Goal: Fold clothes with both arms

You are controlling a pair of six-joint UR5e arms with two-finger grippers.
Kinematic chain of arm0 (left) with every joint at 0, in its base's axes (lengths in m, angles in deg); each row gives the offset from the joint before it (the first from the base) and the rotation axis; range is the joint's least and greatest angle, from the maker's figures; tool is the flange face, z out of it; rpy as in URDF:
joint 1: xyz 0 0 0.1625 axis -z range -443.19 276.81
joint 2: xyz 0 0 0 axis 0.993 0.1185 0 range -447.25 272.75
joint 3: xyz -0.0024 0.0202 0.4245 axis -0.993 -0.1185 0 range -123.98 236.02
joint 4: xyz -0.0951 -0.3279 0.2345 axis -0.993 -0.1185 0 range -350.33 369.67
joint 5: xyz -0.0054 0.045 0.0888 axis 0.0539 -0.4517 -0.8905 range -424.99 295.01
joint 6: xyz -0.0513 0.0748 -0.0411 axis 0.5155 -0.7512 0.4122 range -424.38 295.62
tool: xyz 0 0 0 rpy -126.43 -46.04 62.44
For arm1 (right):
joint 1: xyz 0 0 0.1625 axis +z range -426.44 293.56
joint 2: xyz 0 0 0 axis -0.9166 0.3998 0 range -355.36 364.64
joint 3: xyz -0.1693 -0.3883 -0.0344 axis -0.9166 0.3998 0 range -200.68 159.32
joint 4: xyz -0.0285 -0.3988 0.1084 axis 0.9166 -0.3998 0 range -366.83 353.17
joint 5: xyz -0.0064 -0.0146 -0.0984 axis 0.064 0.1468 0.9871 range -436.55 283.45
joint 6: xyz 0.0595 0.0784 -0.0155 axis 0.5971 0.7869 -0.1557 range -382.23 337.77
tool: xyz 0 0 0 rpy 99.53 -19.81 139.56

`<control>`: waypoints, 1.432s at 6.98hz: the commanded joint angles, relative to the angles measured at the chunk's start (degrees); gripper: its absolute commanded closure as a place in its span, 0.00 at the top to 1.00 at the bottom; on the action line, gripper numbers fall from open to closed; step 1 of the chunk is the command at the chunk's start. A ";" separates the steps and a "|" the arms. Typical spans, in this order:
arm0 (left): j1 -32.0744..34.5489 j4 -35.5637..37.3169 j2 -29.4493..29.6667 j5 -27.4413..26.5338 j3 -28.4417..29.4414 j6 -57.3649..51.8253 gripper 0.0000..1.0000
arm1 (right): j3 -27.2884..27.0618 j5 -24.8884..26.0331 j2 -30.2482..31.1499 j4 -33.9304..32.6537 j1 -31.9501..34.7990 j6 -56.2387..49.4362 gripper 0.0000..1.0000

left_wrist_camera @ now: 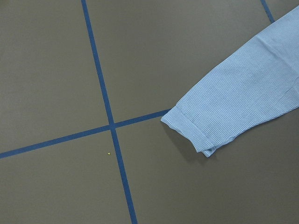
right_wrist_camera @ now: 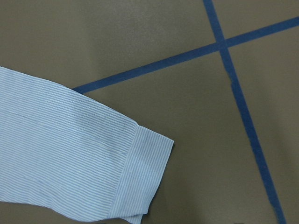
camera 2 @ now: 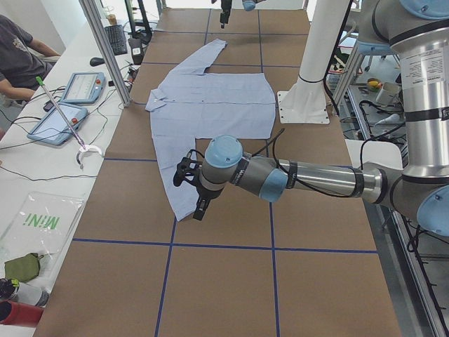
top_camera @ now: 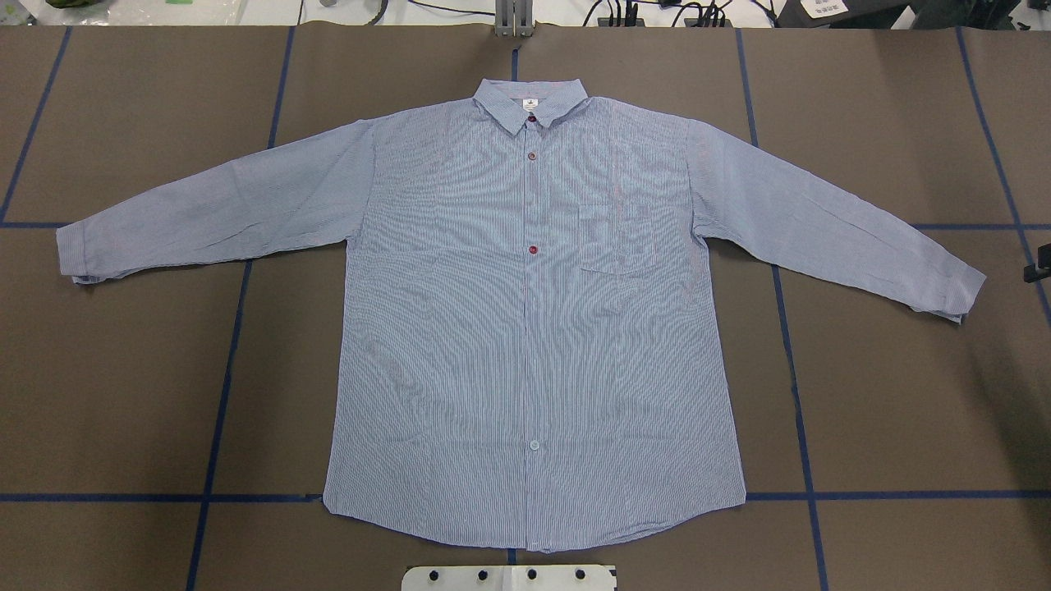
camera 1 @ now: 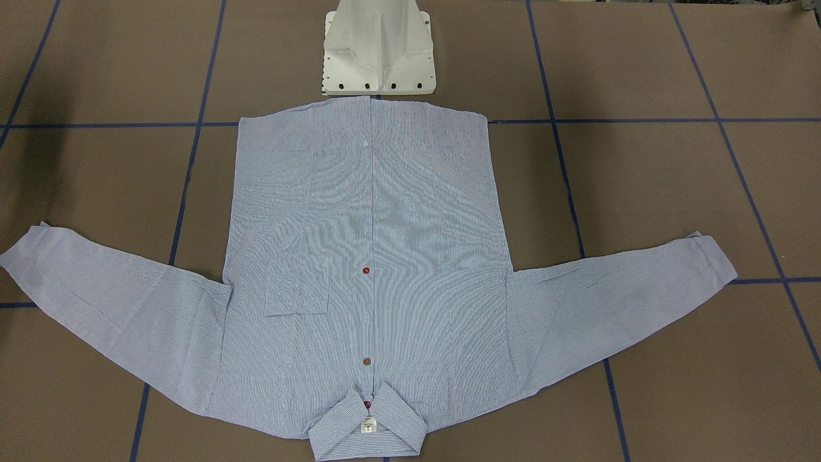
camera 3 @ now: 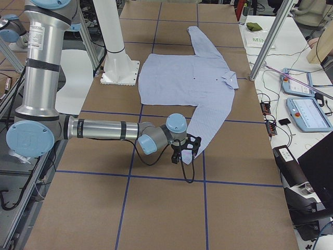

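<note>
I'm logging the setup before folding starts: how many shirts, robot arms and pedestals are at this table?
Shirt: 1
Arms: 2, left arm and right arm
Pedestal: 1
Total: 4

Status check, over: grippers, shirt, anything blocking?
Left gripper near left cuff, right gripper near right cuff; both open. Shirt flat, buttoned front up, sleeves spread, unfolded. Nothing seen on it.
</note>
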 commanded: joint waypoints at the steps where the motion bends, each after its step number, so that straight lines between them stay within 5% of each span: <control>1: -0.03 -0.93 0.46 -0.01 0.48 0.47 1.00 | 1.58 2.28 -1.62 2.16 -4.10 5.22 0.92; 7: 0.06 -1.02 1.43 0.07 0.22 3.28 1.00 | 8.52 2.55 -2.93 9.54 -7.89 11.55 0.91; 10: 0.06 -1.02 1.43 0.07 0.04 3.28 1.00 | 8.97 2.55 -3.21 9.63 -8.25 12.25 0.73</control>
